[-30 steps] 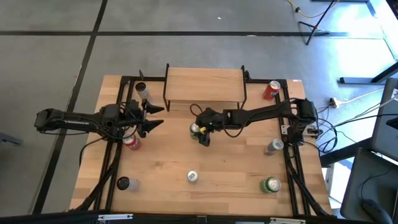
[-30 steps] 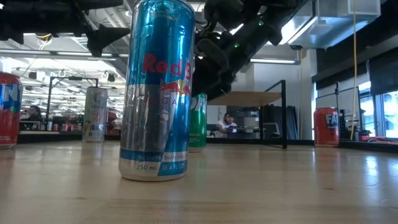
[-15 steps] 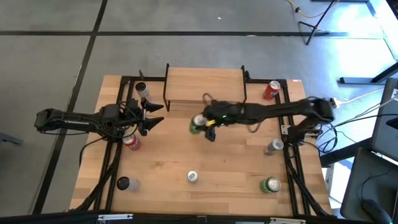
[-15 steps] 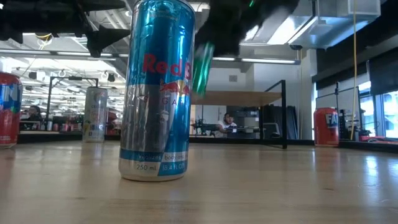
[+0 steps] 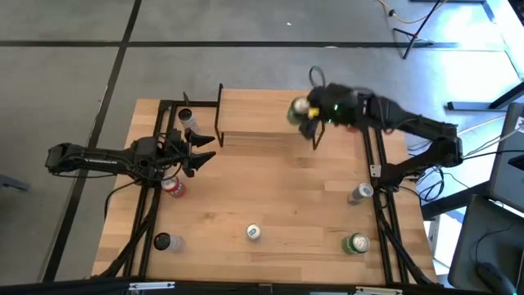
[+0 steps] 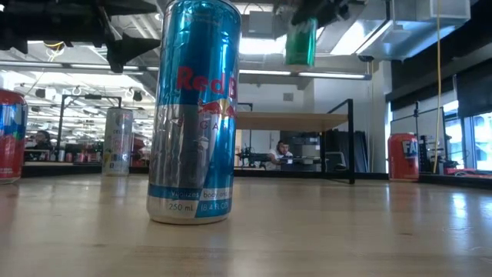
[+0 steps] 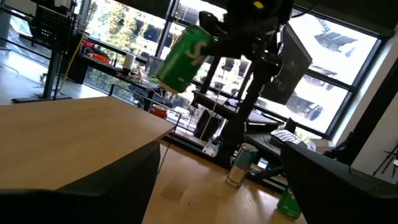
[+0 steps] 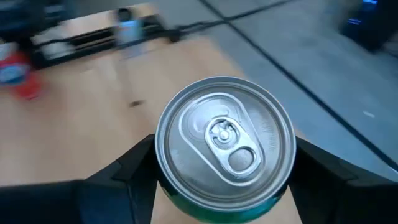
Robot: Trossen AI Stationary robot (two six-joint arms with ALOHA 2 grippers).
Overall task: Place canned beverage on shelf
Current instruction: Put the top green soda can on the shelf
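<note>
A green can (image 5: 299, 109) is held by my right gripper (image 5: 309, 116) high over the right end of the shelf (image 5: 258, 115), a low rack with a light wooden top and black legs at the table's far middle. In the low view the can (image 6: 300, 42) hangs well above the shelf top (image 6: 296, 120). In the left wrist view the can (image 7: 183, 56) is tilted. My left gripper (image 5: 203, 153) is open and empty at the table's left, near the shelf's left end. My right gripper pinches the green can between its two fingers (image 8: 127, 165), on opposite sides of the wall just below the top rim (image 8: 165, 188). The fingers come from above, slanting from the table's right. The can is lifted clear above the shelf and tilted.
Other cans stand on the table: a silver one (image 5: 189, 120) far left, a red one (image 5: 173, 188) under my left arm, a dark one (image 5: 162, 242) near left, a blue-silver one (image 5: 254, 233) near middle, a green one (image 5: 356, 243), a silver one (image 5: 360, 192) and a red one (image 6: 402, 156) at the right.
My right gripper has lifted the green can off the table in front of the shelf and carried it up and toward the far right, over the shelf's right end. The can has tipped on the way. My left arm has kept still.
</note>
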